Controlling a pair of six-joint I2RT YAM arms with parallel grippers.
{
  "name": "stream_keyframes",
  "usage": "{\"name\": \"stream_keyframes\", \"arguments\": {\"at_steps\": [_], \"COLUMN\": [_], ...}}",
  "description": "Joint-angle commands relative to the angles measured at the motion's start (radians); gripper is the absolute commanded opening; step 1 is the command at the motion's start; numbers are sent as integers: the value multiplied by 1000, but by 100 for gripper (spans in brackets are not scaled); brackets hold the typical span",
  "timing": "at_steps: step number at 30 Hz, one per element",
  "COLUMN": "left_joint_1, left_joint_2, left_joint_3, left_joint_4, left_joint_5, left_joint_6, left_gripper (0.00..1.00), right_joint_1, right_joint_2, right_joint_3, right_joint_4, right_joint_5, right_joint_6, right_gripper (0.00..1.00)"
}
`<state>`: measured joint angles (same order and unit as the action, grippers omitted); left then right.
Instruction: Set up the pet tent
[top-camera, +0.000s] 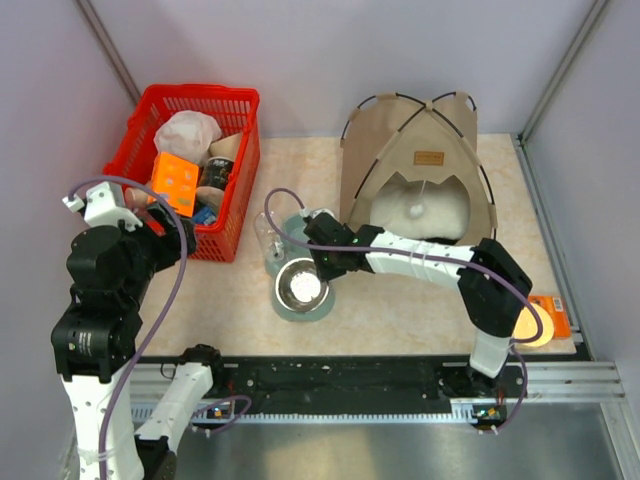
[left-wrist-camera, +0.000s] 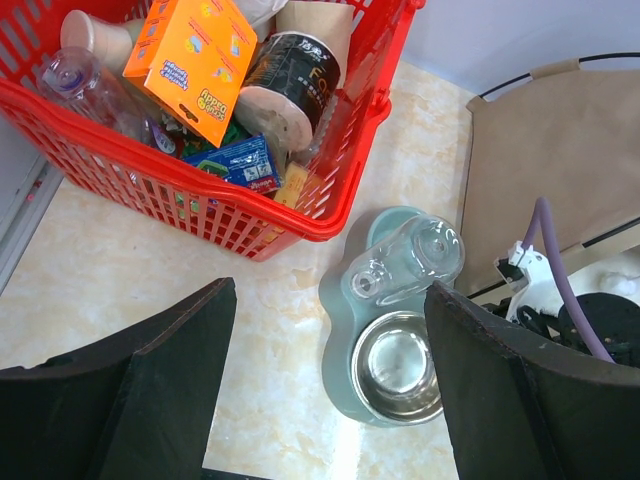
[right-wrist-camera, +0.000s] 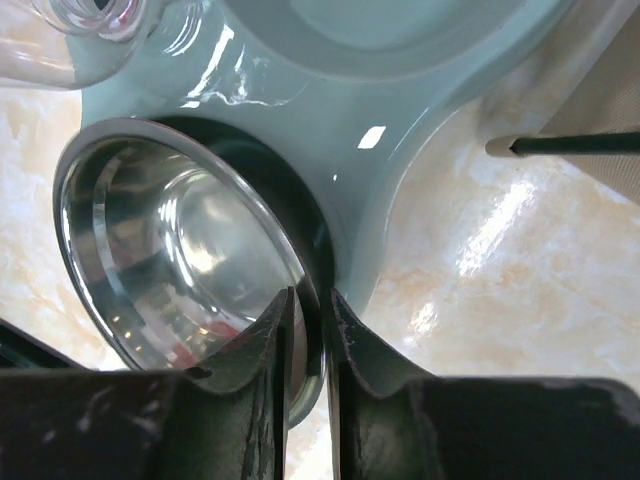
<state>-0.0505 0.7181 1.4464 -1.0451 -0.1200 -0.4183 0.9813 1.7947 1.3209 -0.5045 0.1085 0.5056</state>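
The pet tent (top-camera: 400, 140) stands upright at the back right of the table, tan, with thin dark poles and a small brown label (top-camera: 429, 157). Its doorway faces me, with a fluffy white cushion (top-camera: 425, 205) inside. My right gripper (top-camera: 322, 272) reaches left, in front of the tent. In the right wrist view it (right-wrist-camera: 312, 300) is shut on the rim of a steel bowl (right-wrist-camera: 170, 240) that sits tilted in a teal feeder base (right-wrist-camera: 400, 110). A tent pole tip (right-wrist-camera: 500, 147) shows at the right. My left gripper (left-wrist-camera: 330, 400) is open above bare table, beside the red basket.
A red basket (top-camera: 200, 92) of packets, cups and a bottle stands at the back left. A clear bottle (top-camera: 268, 235) stands upright at the feeder's left side. An orange object (top-camera: 550, 318) lies by the right arm's base. The tent's left side (left-wrist-camera: 540, 170) is close to the feeder (left-wrist-camera: 345, 330).
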Motion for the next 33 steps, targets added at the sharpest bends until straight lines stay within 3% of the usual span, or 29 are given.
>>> {"name": "stream_keyframes", "arguments": {"at_steps": [1,5,9,16,20,27,29,30,33], "left_joint_1": [-2,-2,-2,-2,-2,-5,-5,-5,-5], "left_joint_2": [7,7,10,23,14,-80,-68,-57,-34], "left_joint_3": [-1,5,8,-15,-44,-199,-179,-166,-129], "left_joint_4": [56,49,34,-26,-67,-15,-29,-39,-84], "left_joint_5": [3,5,29,192,201,304,341,348,297], "left_joint_6": [16,19,30,19,-5,-22,-4,7,30], "left_gripper": [81,81,82,84,89,92,93,99,99], "right_joint_1": [7,7,7,7,5,2,-15,-26,-58], "right_joint_2": [11,-11,-57,-130,-230,-492,-567,-604,-731], "right_joint_3": [64,80,75,72,47,60,75,80,69], "right_joint_4": [9,-17,-25,-112,-184,-406,-465,-491,-509], "right_joint_5": [8,39,75,171,265,471,509,532,611], "right_joint_6": [-6,-10,-16,2,37,97,99,96,42], "right_gripper": [25,49,63,70,85,97,99,99,99]}}
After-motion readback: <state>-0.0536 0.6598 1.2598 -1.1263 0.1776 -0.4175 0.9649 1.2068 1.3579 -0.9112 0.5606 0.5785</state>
